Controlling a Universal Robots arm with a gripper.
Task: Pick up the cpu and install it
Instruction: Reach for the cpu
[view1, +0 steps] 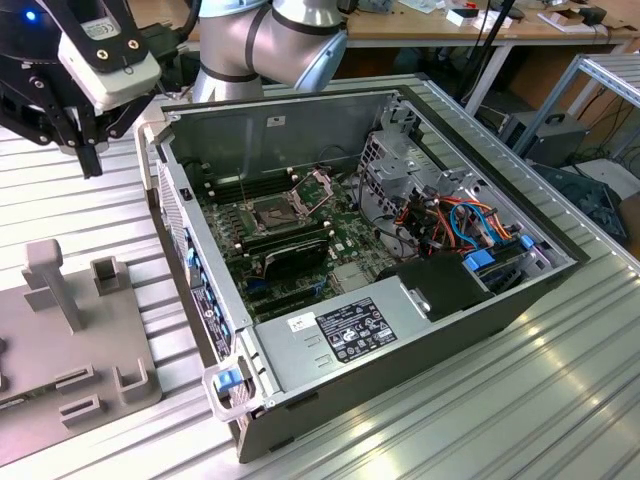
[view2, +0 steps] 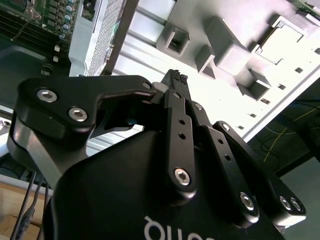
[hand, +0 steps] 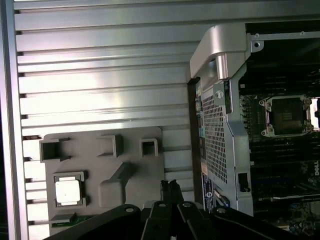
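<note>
1. The cpu sits flat in a pocket of the grey fixture in the first wrist view. It is untouched and well apart from the case.
2. The gripper hangs above that fixture with its jaws closed on nothing, the tips pressed together in the second wrist view.
3. Over in the exterior view, the gripper hovers high on the exterior view's left of the open computer case.
4. Inside the case, the socket lies open and bare with its frame flipped up.
5. Everything rests on a ribbed metal table. A wooden workbench and cables fill the room behind.
</note>
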